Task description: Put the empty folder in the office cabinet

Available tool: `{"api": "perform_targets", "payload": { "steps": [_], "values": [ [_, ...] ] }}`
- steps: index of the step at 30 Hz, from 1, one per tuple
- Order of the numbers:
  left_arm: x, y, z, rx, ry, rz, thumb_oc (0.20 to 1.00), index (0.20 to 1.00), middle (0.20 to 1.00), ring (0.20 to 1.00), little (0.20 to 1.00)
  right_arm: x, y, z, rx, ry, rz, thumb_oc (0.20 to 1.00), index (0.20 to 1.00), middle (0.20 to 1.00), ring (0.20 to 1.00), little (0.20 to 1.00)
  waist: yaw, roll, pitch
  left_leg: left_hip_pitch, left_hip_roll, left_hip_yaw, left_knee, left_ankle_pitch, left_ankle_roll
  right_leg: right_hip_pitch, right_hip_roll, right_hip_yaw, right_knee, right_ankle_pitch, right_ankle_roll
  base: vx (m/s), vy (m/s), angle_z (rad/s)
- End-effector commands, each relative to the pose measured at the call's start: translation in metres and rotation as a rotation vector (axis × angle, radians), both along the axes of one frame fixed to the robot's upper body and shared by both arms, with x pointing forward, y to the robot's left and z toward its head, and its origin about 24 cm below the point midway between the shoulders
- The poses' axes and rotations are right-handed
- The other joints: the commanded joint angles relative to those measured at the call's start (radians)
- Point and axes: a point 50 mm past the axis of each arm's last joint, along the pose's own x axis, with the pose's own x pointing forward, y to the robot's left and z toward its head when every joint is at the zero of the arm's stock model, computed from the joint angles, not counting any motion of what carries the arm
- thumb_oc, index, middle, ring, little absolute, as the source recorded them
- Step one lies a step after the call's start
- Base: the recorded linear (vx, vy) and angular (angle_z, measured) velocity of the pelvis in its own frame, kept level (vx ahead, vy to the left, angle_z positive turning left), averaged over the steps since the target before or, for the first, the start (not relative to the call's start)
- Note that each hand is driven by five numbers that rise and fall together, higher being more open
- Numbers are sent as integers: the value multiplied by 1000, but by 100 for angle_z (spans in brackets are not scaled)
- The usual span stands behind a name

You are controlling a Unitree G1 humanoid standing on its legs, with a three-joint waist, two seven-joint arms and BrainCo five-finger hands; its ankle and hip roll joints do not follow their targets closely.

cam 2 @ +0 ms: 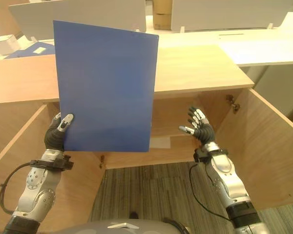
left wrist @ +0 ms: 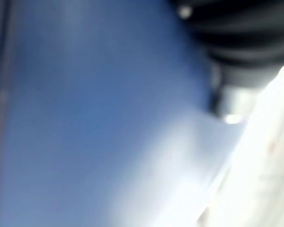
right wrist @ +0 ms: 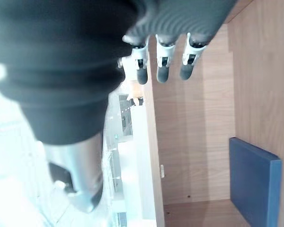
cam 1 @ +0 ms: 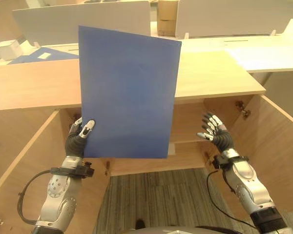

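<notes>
- While the flat blue rectangular folder (cam 1: pixel 129 92) stands upright in front of the open light-wood office cabinet (cam 1: pixel 219 78), you see it raised above the cabinet's top edge.
- Your left hand (cam 1: pixel 79 136) pinches its lower left corner, thumb on the front face.
- Your right hand (cam 1: pixel 214 130) hovers apart from the folder, fingers spread and holding nothing, near the open wooden cabinet door (cam 1: pixel 273 146).

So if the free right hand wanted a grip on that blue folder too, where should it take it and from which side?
Probably the lower right edge of the folder, coming in from the right. It stands upright, pinched at its lower left corner by the left hand, and the open right hand is level with that bare edge, so thumb and fingers can close on its flat faces.
</notes>
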Motion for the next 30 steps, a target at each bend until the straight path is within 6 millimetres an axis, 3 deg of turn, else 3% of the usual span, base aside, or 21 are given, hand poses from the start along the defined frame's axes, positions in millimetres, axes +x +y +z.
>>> {"api": "perform_targets", "payload": {
  "steps": [1, 12, 23, 30],
  "values": [
    [12, 2, 30, 123, -189, -23, 200, 200, 200, 200, 200, 18, 0, 44, 78, -141, 29, 1000, 1000, 1000, 1000, 1000, 21, -33, -13, 71, 4, -23, 1, -148, 0, -34, -31, -51, 0, 22, 46, 17, -6, 13],
    [28, -10, 46, 270, -239, -116, 200, 200, 200, 200, 200, 50, 28, 86, 128, -157, 86, 1000, 1000, 1000, 1000, 1000, 53, -43, -23, 65, 4, -25, 1, -141, -2, -38, -34, -62, 0, 28, 44, 10, -10, 6],
    [35, -25, 45, 343, -250, -129, 200, 200, 200, 200, 200, 57, 56, 96, 166, -125, 168, 1000, 1000, 1000, 1000, 1000, 57, -43, -27, 69, 7, -23, 1, -141, -4, -36, -32, -61, 0, 29, 40, 0, 0, 0],
    [38, -11, 47, 414, -274, 24, 200, 200, 200, 200, 200, 56, 59, 97, 136, -114, 173, 1000, 1000, 1000, 1000, 1000, 55, -45, -28, 68, 9, -20, 1, -140, -7, -37, -31, -61, 0, 26, 39, 0, 0, 0]
  ]
}}
